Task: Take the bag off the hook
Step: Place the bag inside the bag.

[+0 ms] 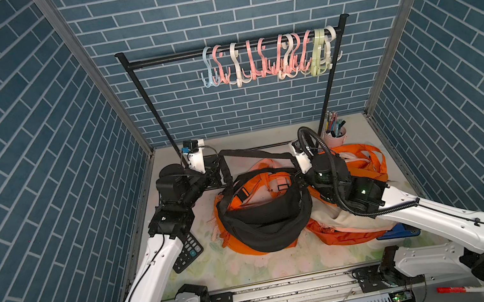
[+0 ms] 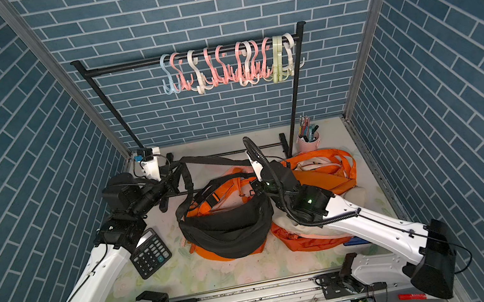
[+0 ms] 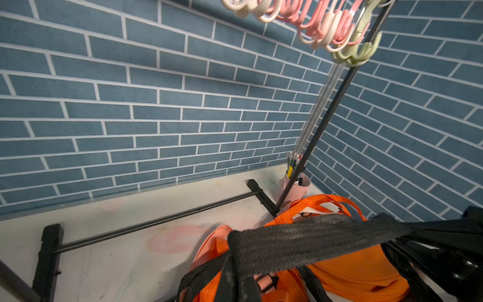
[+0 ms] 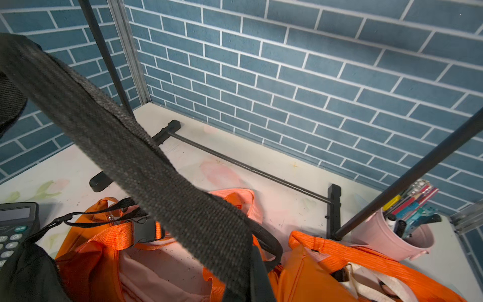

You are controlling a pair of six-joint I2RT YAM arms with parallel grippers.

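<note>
The black bag [image 1: 266,221] [image 2: 230,227] hangs from my two grippers above orange bags, off the rack. Its black webbing strap [image 1: 254,151] [image 3: 313,243] [image 4: 130,146] runs taut between my two grippers. My left gripper [image 1: 220,171] [image 3: 237,283] is shut on the strap's left end, near the rack's left post. My right gripper [image 1: 297,177] [image 4: 252,283] is shut on the strap's right end, just behind the bag. Several pastel hooks [image 1: 268,59] [image 3: 326,28] hang on the black rail [image 1: 167,59] with nothing hung on them.
Orange bags [image 1: 354,165] [image 4: 326,272] are heaped at centre and right. A calculator [image 2: 150,252] lies by the left arm. A pink cup of pens [image 1: 336,133] [image 4: 386,235] stands at the rack's right foot. A blue object [image 1: 398,232] lies under the right arm. A red marker [image 1: 457,289] lies on the front rail.
</note>
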